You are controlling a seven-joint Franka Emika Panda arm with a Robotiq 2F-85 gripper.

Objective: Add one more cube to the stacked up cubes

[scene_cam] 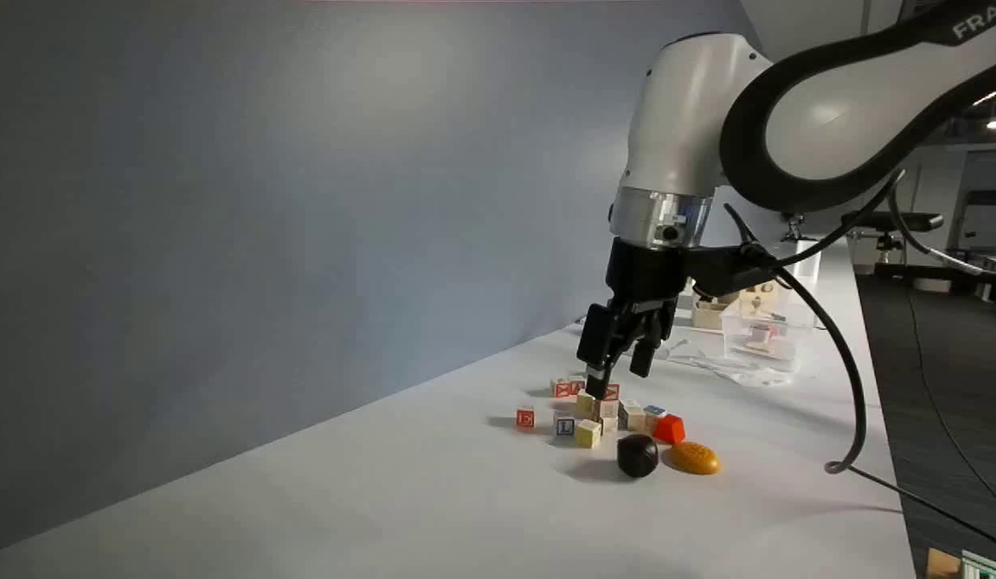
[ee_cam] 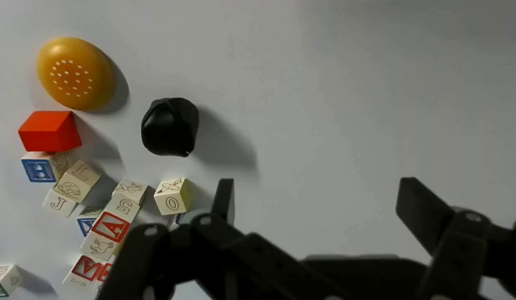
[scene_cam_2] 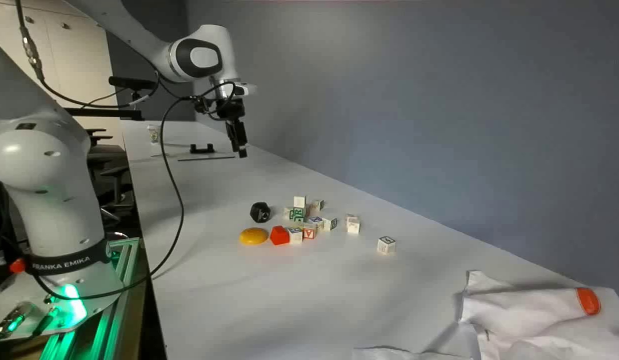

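Note:
The stacked up cubes stand as a short column, with a white cube [scene_cam_2: 299,201] on a green-lettered cube [scene_cam_2: 299,212]. The column [scene_cam: 607,415] also shows in another exterior view, its upper part well below fingertip height. In the wrist view the column [ee_cam: 112,227] shows a red A and a 5. My gripper [ee_cam: 317,180] is open, with only table surface between its fingers. It hangs above the table, apart from the cubes, in both exterior views [scene_cam: 619,376] [scene_cam_2: 242,150]. Loose cubes include a yellow-sided cube [ee_cam: 172,196] and an E cube [scene_cam: 525,417]. The left finger hides some cubes.
A black ball [ee_cam: 169,127], an orange oval piece [ee_cam: 74,74] and a red block [ee_cam: 49,131] lie beside the cubes. A lone cube [scene_cam_2: 387,245] and white cloth [scene_cam_2: 529,320] lie toward the wall. A clear bin [scene_cam: 759,338] stands farther back. A grey wall [scene_cam: 305,241] borders the table.

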